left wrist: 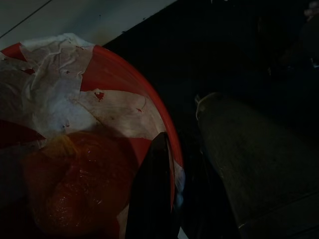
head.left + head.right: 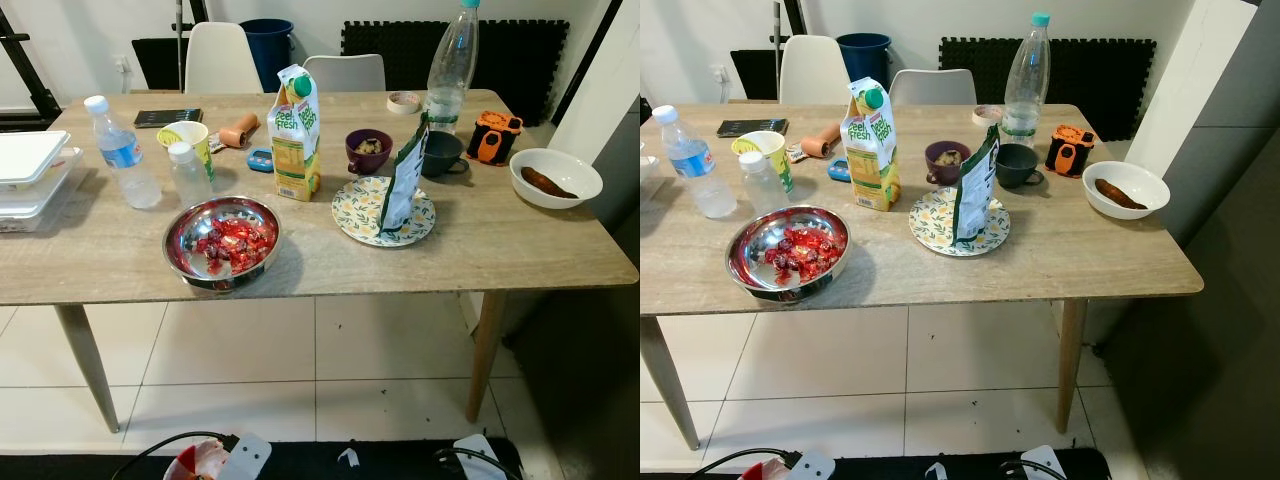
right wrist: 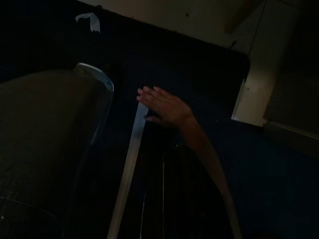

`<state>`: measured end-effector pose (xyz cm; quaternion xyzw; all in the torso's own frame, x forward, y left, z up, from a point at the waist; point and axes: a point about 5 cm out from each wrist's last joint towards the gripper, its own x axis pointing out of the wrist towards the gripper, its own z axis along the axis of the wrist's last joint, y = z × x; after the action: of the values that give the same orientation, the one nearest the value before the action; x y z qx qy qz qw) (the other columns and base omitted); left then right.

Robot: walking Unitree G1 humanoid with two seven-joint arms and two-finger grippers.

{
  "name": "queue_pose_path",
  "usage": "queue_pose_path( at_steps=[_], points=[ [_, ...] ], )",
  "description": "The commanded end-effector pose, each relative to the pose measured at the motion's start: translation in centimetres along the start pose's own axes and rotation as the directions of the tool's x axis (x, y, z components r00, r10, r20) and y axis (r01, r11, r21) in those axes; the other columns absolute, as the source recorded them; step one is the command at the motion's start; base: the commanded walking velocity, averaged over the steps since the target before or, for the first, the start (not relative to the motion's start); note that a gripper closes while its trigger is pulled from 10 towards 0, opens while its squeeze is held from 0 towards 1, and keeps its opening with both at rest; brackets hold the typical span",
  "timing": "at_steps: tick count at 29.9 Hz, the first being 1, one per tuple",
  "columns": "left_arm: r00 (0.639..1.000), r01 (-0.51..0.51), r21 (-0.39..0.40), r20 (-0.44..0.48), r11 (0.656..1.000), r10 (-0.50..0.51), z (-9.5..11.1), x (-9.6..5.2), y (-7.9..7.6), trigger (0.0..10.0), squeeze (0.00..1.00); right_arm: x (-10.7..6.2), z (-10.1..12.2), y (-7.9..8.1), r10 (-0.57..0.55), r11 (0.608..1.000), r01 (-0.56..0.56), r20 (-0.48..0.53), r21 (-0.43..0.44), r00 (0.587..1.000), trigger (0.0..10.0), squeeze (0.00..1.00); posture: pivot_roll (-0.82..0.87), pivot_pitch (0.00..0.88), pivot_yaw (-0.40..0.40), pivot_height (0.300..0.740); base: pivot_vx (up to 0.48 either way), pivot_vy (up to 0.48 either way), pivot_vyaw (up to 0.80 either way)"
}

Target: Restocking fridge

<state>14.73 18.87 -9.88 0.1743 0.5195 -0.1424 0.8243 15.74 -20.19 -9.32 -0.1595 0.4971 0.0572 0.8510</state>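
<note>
1. A wooden table (image 2: 480, 265) stands on a white tiled floor (image 2: 300, 350), seen from its near long edge.
2. A juice carton (image 2: 296, 135) stands upright near the middle of the table, a little toward the far edge.
3. Just right of the carton, a green snack bag (image 2: 404, 185) stands on a flowered plate (image 2: 352, 215); behind them sit a purple cup (image 2: 368, 150) and a dark cup (image 2: 442, 153).
4. A steel bowl (image 2: 220, 243) of red-wrapped sweets sits close to the near edge, left of centre.
5. Toward the left end stand a water bottle (image 2: 122, 153), a smaller clear bottle (image 2: 187, 172) and a yellow cup (image 2: 185, 135); white lidded boxes (image 2: 28, 165) lie at the left edge.
6. A tall clear bottle (image 2: 452, 65) stands at the far edge on the right side, an orange gadget (image 2: 495, 135) beside it, and a white bowl (image 2: 556, 178) holding a brown item sits near the right end.
7. The left wrist view is dark: one black finger (image 1: 152, 194) lies across a red container (image 1: 99, 129) with white paper in it. Whether the left gripper is spread or pressed together, I cannot tell.
8. The right wrist view is darker still: a person's hand (image 3: 162, 106) rests on a dark surface. The right gripper's state cannot be told.
</note>
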Motion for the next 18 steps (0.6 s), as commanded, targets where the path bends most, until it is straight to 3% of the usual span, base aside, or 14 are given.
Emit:
queue_pose_path(
  at_steps=[1, 18],
  points=[
    [0.997, 0.036, 0.0, -0.068, 0.999, -0.036, -1.79, -0.13, -1.2, 10.0, 0.0, -0.21, -1.49, 0.72, 0.023, 1.0, -0.023, -0.056, 0.003, 0.998, 10.0, 0.0, -0.06, 0.114, 0.004, 0.74, 0.0, 0.0, 0.0],
    [0.997, 0.035, 0.003, -0.069, 0.999, -0.035, -1.85, -0.15, -1.09, 10.0, 0.0, -0.23, -1.61, 0.75, 0.024, 1.0, -0.024, -0.059, -0.004, 0.998, 10.0, 0.0, -0.05, 0.113, 0.001, 0.74, 0.0, 0.0, 0.0]
  ],
)
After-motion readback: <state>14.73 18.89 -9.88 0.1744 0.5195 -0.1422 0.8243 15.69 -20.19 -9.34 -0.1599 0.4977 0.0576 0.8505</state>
